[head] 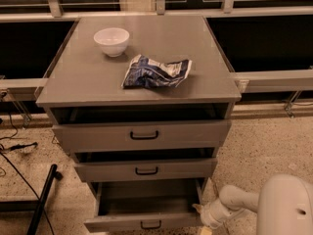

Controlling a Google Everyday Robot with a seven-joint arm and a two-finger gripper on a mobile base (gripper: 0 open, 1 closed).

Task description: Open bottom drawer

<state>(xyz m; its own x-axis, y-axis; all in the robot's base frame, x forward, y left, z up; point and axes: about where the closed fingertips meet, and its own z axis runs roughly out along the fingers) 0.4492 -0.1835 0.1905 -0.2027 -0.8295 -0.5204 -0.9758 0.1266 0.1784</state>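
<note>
The bottom drawer (122, 223) is the lowest and narrowest of three grey drawers in the cabinet. It has a small black bar handle (150, 224). It stands pulled well out, and its dark, empty inside shows. My gripper (201, 213) is at the drawer's right front corner, low at the bottom right, on the end of my white arm (234, 199). It is close against the drawer's side.
The mid-sized drawer (145, 170) and the widest top drawer (142, 135) each stand a little way out. A white bowl (111, 40) and a crumpled blue snack bag (155, 71) lie on the cabinet top. A black pole (41, 199) and cables lie on the floor at left.
</note>
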